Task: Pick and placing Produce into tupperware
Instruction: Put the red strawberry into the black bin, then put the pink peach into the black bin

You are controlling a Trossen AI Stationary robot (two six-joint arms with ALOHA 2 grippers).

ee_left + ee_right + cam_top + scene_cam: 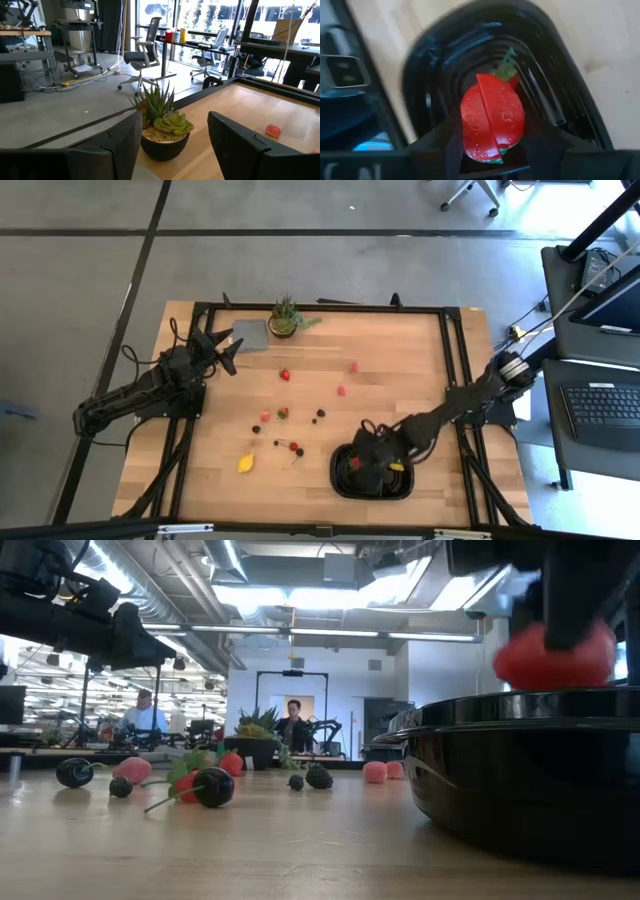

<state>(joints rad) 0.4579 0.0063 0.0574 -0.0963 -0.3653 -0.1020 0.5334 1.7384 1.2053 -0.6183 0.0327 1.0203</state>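
The black tupperware tray (340, 480) stands at the table's near right; its wall fills the right of the low view (520, 760). My right gripper (362, 460) hangs over it, shut on a red strawberry (492, 117). A yellow lemon (397, 467) lies in the tray. More produce is scattered on the wood: a lemon (246, 463), strawberries (285, 375), pink bits (341, 391) and cherries (295, 448). My left gripper (228, 350) waits open at the far left, level, facing the potted plant (162, 125). My right gripper pinches the strawberry's two opposite sides (466, 125) between its two fingers (540, 142). The fingers slant down from the table's right side. The strawberry hangs clear, just above the tray's rim (555, 655).
A green potted plant (286, 318) and a flat grey cloth (250, 335) sit at the far edge, near my left gripper. A black frame (450, 360) runs around the table. Bare wood lies between the scattered fruit and the tray.
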